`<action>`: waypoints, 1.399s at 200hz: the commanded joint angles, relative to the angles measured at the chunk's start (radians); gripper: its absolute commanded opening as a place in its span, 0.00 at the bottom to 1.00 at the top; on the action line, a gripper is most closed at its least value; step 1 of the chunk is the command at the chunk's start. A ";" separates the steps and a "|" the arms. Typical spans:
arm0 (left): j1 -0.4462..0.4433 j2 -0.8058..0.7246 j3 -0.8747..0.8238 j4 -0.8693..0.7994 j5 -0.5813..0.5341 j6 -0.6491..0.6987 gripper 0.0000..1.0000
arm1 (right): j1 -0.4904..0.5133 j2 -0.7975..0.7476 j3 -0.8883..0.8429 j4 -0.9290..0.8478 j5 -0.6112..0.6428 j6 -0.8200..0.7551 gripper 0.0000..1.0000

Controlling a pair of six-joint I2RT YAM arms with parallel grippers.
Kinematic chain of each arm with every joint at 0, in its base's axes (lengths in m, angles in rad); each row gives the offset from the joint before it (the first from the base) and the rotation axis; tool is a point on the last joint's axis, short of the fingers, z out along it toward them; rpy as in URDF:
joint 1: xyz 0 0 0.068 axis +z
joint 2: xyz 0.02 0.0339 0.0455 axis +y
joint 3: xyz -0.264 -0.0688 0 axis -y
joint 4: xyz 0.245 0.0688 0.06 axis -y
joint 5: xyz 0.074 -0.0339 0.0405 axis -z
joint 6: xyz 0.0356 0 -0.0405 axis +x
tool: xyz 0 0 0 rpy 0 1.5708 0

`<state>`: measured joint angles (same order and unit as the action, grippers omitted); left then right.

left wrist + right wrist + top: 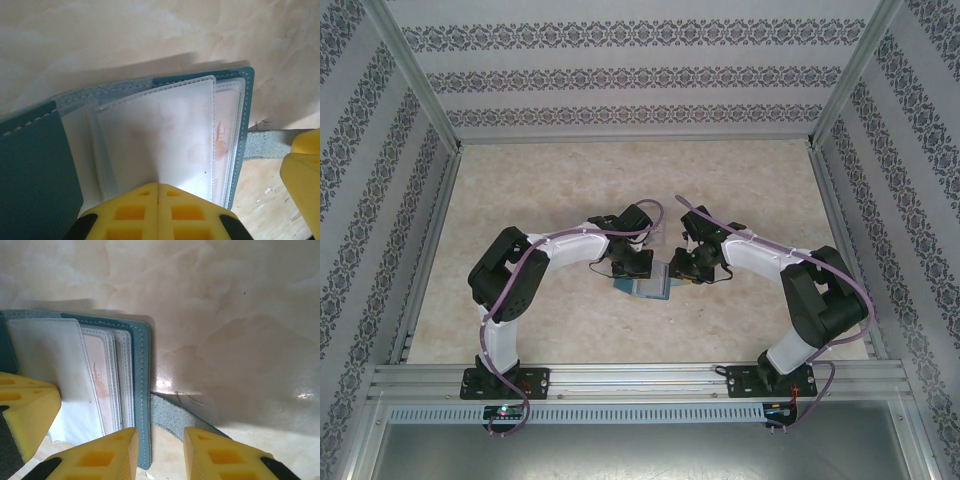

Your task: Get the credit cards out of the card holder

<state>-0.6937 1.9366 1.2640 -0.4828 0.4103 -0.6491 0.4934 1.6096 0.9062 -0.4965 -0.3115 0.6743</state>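
On the left, the left end effector [159, 192] is shut tight. Its yellow tips sit on a clear plastic sleeve [165, 130] inside the card holder [30, 165]. I can't tell if it pinches the sleeve or just presses on it.

The card holder lies open like a little book in the middle of the bench [570, 180], right between the two arms. Its teal cover is spread flat to the left. A stack of clear sleeves fans out toward the right. A pale card [223, 132] with faint orange marks is tucked in one sleeve near the right edge.

Further right, the grey-blue closing tab [172, 415] sticks out from the holder. The right end effector [160, 445] has its jaws apart. The tab runs between them, and they don't seem to squeeze it. One yellow tip rests by the holder's right edge.

I think the job has only just started. The holder is open, but I see no card lying out on the bench. The cards are still to be pulled out of the sleeves.

The bench top is pale and blotchy, like beige stone. Walls [620, 80] with stripes of a dark flowery pattern stand around it, held by a silver metal frame [620, 375].
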 commanded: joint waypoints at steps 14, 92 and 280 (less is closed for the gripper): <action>-0.009 -0.004 0.015 -0.060 -0.046 0.031 0.03 | -0.003 -0.031 0.008 0.040 -0.058 0.018 0.30; -0.009 -0.016 0.000 -0.047 -0.038 0.025 0.02 | 0.012 0.039 0.014 0.156 -0.149 0.062 0.29; -0.009 -0.015 -0.005 -0.046 -0.038 0.025 0.01 | 0.023 0.095 0.033 0.170 -0.147 0.065 0.21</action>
<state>-0.6937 1.9366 1.2663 -0.4873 0.4019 -0.6357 0.5022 1.7111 0.9154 -0.3092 -0.4656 0.7315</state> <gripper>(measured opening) 0.043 0.204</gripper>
